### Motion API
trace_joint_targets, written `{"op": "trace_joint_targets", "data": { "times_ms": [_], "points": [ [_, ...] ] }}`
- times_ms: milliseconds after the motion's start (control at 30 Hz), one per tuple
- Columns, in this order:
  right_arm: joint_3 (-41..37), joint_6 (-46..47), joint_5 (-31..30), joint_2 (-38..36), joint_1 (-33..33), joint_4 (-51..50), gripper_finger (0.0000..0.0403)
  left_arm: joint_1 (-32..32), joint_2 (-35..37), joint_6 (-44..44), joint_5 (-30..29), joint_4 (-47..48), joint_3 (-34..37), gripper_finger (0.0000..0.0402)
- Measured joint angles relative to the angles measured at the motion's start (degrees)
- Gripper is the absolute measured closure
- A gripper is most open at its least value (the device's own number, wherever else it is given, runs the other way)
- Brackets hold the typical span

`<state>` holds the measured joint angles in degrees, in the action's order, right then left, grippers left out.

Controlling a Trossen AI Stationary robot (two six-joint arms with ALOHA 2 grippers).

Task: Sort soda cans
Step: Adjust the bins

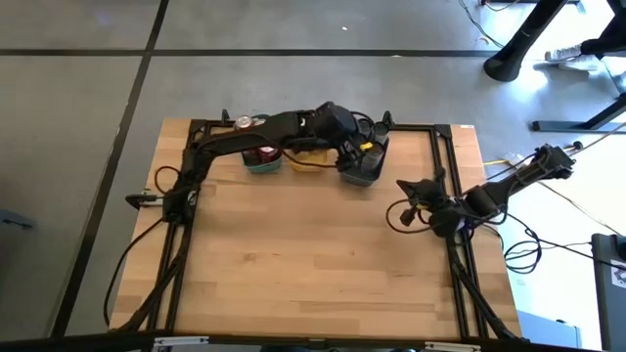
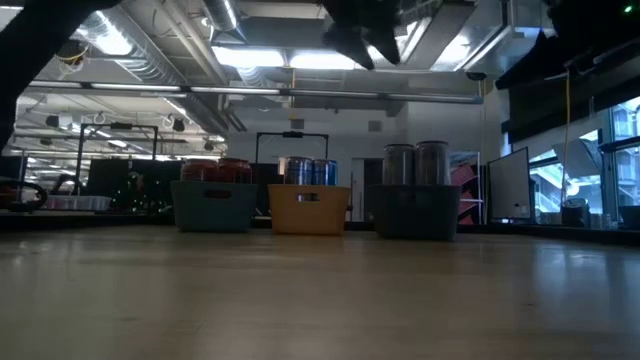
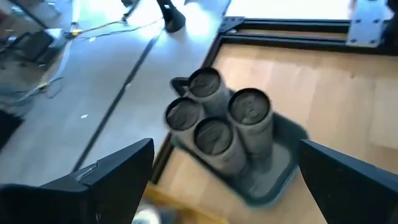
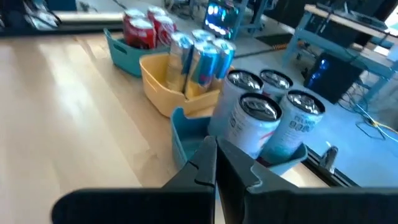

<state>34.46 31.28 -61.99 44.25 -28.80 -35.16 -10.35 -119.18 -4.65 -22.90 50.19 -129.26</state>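
Note:
Three trays stand in a row at the table's far edge. The teal tray (image 4: 121, 46) holds red cans (image 4: 142, 28). The yellow tray (image 4: 158, 78) holds blue-and-silver cans (image 4: 199, 59). The grey-blue tray (image 3: 273, 180) holds several silver cans (image 3: 214, 137). All the cans stand upright on their bases. My left gripper (image 3: 225, 149) hovers open and empty above the silver cans; it also shows in the high view (image 1: 350, 152). My right gripper (image 4: 216, 168) is shut and empty near the table's right edge (image 1: 403, 188) and points toward the trays.
A black metal frame (image 1: 442, 156) runs along the table's left, far and right edges, close behind the trays. The red-and-silver cans in the teal tray stand at the far edge by the left arm. Bare wood (image 1: 313, 254) spreads across the middle and near part of the table.

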Motion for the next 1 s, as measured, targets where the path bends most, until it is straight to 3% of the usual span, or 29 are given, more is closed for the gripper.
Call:
{"op": "trace_joint_targets", "data": {
  "times_ms": [200, 367, 533, 667, 800, 1000],
  "points": [
    [0.00, 0.00, 4.53, 2.52, 9.42, -5.53, 0.0398, 1.74, 6.42, 1.93, -4.28, 2.24, 7.98, 0.0021],
    [-0.23, -2.08, 11.90, 5.80, 20.06, -8.02, 0.0398, 3.05, 16.31, 5.99, -5.31, 1.56, 24.06, 0.0021],
    [-3.72, -10.86, 20.81, 9.41, 29.35, 1.41, 0.0398, 3.76, 29.26, 10.76, -7.65, -5.08, 43.13, 0.0021],
    [-7.38, -14.28, 24.14, 11.54, 35.80, 6.67, 0.0398, 3.76, 38.77, 14.92, -7.79, -7.55, 55.72, 0.0021],
    [-9.94, -17.60, 24.63, 13.02, 41.27, 11.79, 0.0398, 3.74, 45.87, 20.56, -7.75, -6.30, 65.24, 0.0021],
    [-12.31, -22.97, 30.60, 15.88, 49.01, 21.56, 0.0398, 3.74, 53.13, 33.66, -7.73, 0.56, 74.20, 0.0021]
  ]
}}
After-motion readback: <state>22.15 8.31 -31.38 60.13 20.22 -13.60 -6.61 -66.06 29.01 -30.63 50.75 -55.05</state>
